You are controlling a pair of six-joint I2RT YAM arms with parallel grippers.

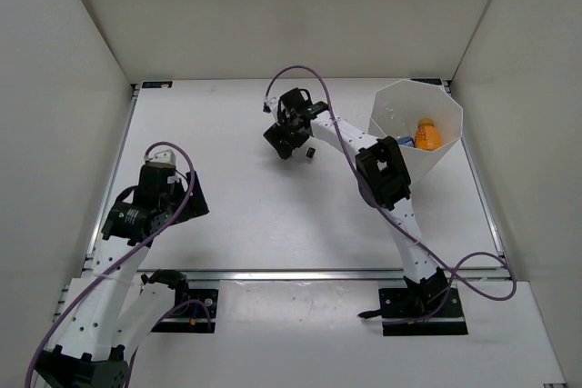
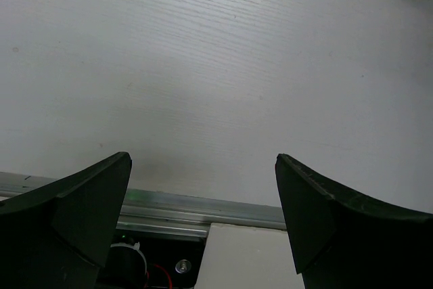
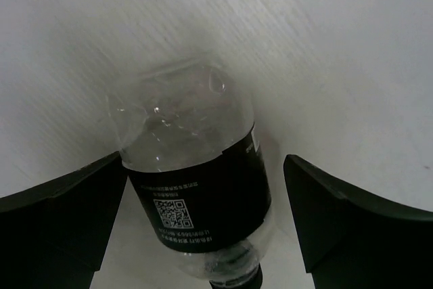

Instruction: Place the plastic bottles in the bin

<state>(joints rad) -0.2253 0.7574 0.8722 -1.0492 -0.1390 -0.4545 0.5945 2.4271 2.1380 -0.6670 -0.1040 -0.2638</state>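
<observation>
Right gripper [image 3: 204, 162] stands wide, its fingers on either side of a clear bottle with a black label [image 3: 196, 191] that lies on the table [image 1: 236, 215]. Nothing is gripped yet. In the right wrist view the bottle sits off-centre: its left flank is at or just beside the left finger, while a clear gap remains on the right. The cap end points toward the camera and the transparent base points away.

Left gripper [image 2: 203, 164] is also wide and holds nothing, hanging over bare table near the front rail.

The bin [image 1: 435, 163] stands at the far right of the table. It already contains an orange bottle [image 1: 427, 134] and, beside it, one with blue on it [image 1: 406, 141].

Assessment: the step in hand is the pick of the black-labelled bottle.

Recommendations:
- Shift slightly so the bottle sits midway between the fingers before closing; otherwise one finger is likely to push it sideways and roll it.
- Close across the labelled band, where the body looks fullest and least slippery.
- Apply moderate force; thin clear plastic probably buckles or squirts out.
- Lift straight up, then carry above the bin's rim before release.
</observation>
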